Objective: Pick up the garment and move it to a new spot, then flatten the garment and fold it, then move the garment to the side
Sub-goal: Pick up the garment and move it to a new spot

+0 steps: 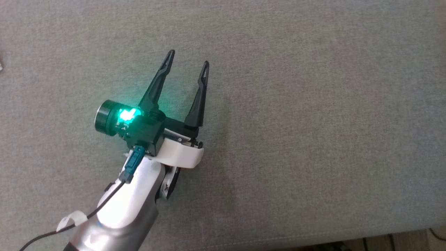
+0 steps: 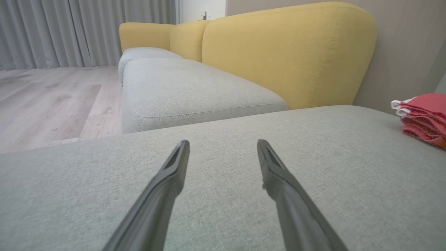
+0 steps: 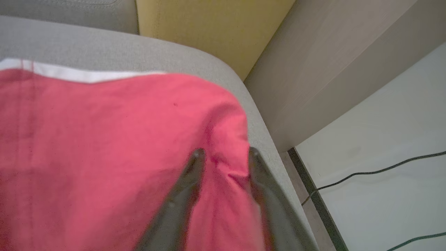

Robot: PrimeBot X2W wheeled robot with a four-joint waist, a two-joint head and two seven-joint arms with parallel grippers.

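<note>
Grey seat cushion (image 1: 313, 104) w/ yellow backrest (image 2: 285, 52); curtains (image 2: 52, 31), wood floor (image 2: 45, 101), cables (image 3: 376, 172).

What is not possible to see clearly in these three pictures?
- Garment: in the left wrist view the right edge cuts it off, so its full shape is unknown.
- Right gripper: in the right wrist view its fingers are blurred; cloth lies between them, but whether they pinch it is unclear.
- Cushion: in the head view the left arm hides the part beneath it.
</note>
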